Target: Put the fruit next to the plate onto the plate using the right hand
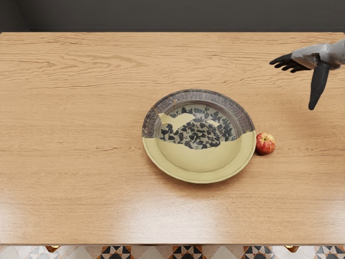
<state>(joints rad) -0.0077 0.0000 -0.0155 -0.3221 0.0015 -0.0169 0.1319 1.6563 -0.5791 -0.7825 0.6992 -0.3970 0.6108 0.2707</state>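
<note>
The right hand (308, 57) hangs over the tabletop (81, 108), its dark fingers (284, 61) spread loosely and pointing left, the thumb hanging down, with nothing in their grasp. The apple (265, 143) lies well apart from the fingers, below them and a little to their left in the head view, resting on the wood. It is small and round, red with yellowish streaks and a dimple on top. Past the apple from the fingers, just beside it or perhaps touching, sits the plate (161, 155). It is wide and shallow, its rim grey-brown on the far half and pale yellow on the near half. Its well shows a dark flecked pattern and plain pale yellow.
</note>
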